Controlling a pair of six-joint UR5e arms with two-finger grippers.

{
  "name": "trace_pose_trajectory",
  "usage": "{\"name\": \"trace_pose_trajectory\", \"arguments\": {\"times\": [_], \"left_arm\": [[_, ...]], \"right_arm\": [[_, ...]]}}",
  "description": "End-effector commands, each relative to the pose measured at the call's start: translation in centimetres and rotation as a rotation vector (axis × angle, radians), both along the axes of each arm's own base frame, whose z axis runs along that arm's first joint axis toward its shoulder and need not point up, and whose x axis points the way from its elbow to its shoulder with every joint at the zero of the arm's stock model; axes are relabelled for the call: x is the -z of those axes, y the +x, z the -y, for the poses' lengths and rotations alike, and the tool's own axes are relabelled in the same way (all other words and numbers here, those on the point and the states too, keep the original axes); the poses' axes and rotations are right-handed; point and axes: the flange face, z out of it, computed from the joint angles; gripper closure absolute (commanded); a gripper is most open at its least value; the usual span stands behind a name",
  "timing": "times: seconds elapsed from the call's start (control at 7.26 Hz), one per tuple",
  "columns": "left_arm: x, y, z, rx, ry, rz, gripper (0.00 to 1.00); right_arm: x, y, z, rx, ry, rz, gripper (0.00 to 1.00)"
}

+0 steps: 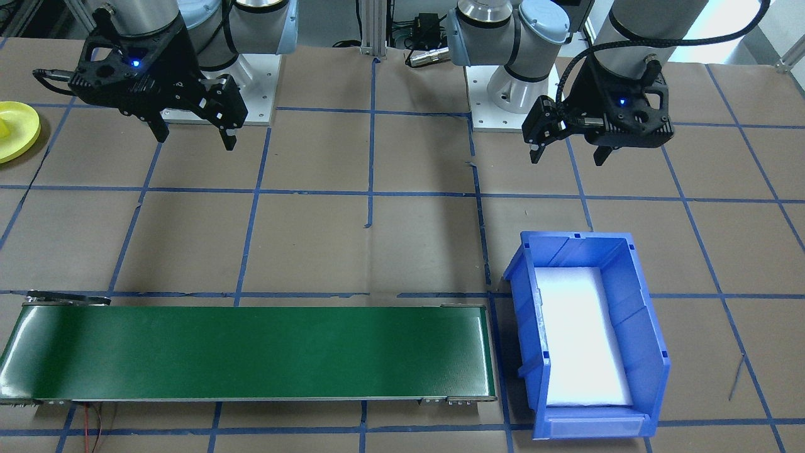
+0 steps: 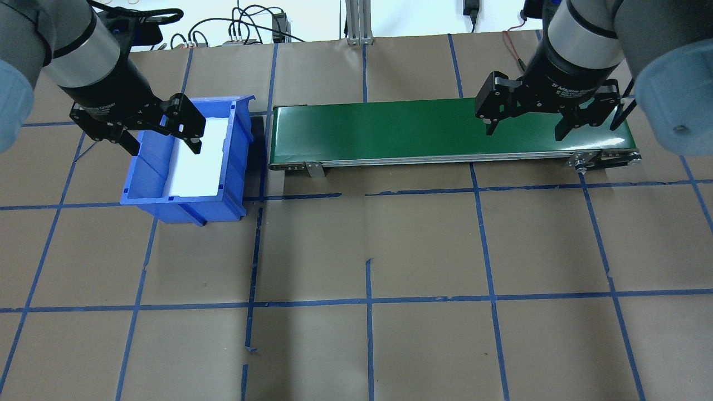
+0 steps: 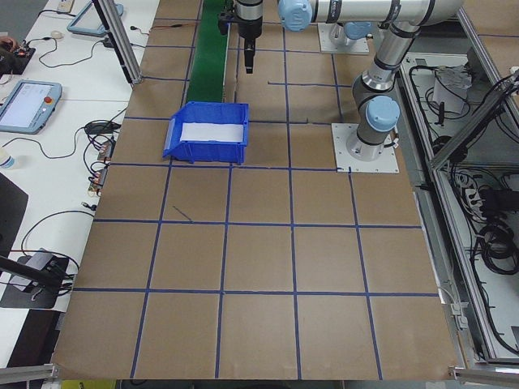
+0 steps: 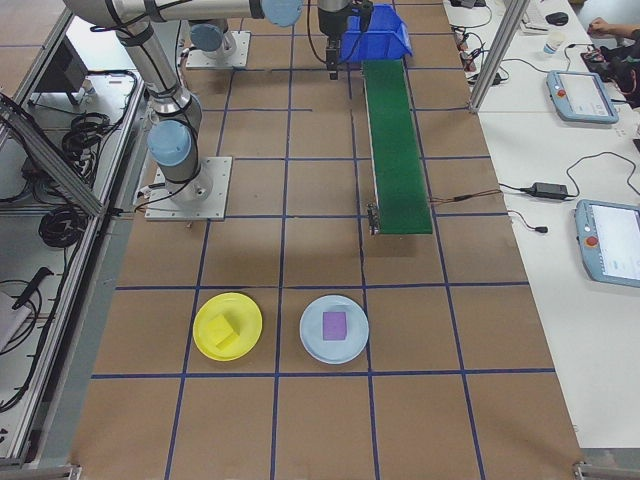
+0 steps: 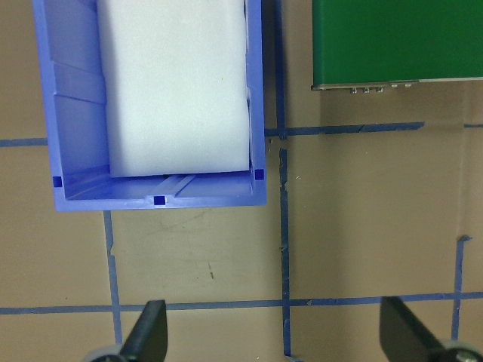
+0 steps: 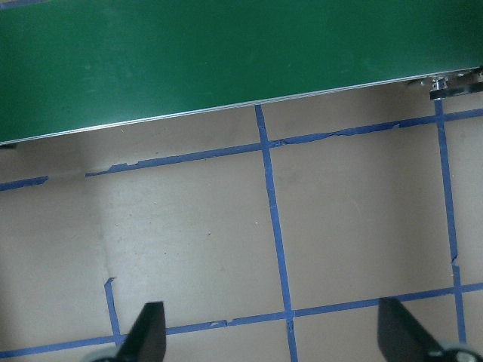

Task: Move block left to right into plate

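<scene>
The green conveyor belt (image 2: 451, 131) is laid bare between the blue bin (image 2: 184, 161), holding only white foam, and the right gripper (image 2: 523, 125); both it and the left gripper (image 2: 164, 142) are held raised, fingers apart, empty. On the yellow plate (image 4: 228, 325) a yellow block (image 4: 224, 330) is seemingly already set, a purple block (image 4: 334, 324) on the pale blue plate (image 4: 334, 329) beside it

Yellow plate (image 4: 228, 325), blue bin (image 1: 588, 333) lined white, green belt (image 1: 251, 352), blue-gridded brown table (image 2: 423, 245).

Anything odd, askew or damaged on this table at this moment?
Only minor wear: the blue tape grid is torn and gapped in places on the brown paper. The bin, conveyor and yellow plate sit flat. Both claws hang open and empty.
</scene>
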Motion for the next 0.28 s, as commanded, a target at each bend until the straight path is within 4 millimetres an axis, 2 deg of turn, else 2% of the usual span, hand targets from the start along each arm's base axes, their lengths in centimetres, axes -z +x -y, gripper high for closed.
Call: {"name": "trace_pose_trajectory", "arguments": {"times": [0.0,0.14], "left_arm": [[0.12,0.09,0.0,0.003,0.004,-0.003,0.0],[0.12,0.08,0.01,0.003,0.004,-0.005,0.0]], "right_arm": [[0.04,-0.02,0.01,0.001,0.0,0.001,0.0],[-0.04,-0.07,0.05,0.002,-0.002,0.003,0.0]]}}
